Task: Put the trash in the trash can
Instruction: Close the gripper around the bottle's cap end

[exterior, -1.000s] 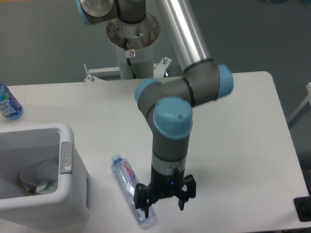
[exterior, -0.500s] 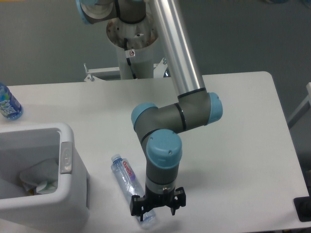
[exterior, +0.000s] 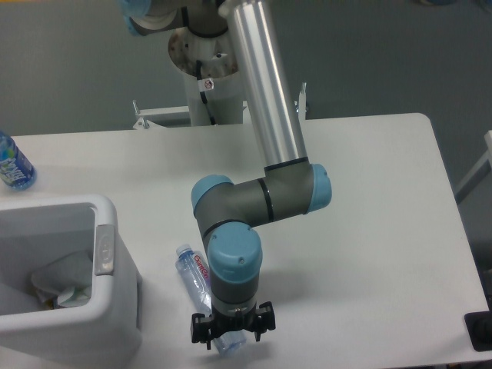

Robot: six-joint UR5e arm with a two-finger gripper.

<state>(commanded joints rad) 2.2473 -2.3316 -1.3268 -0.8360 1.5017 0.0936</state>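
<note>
The clear slim bottle with the red-and-white label point(exterior: 195, 273) lies on the white table point(exterior: 369, 231), just right of the trash can, cap end toward the back. My gripper point(exterior: 227, 336) is open and low over the bottle's near end, its fingers straddling it; that end is partly hidden by the wrist. The white trash can point(exterior: 108, 330) stands at the front left with a grey tab point(exterior: 104, 247) on its right rim. A whitish see-through wrapper point(exterior: 65, 278) lies inside it.
A blue-labelled bottle point(exterior: 13, 165) stands at the table's left edge behind the trash can. The arm's base column point(exterior: 209, 69) rises behind the table. A dark object point(exterior: 480, 330) sits at the lower right, on the table's corner.
My gripper has moved left and lower, from beside the bottle's near end to directly over it. The bottle and trash can have not moved.
</note>
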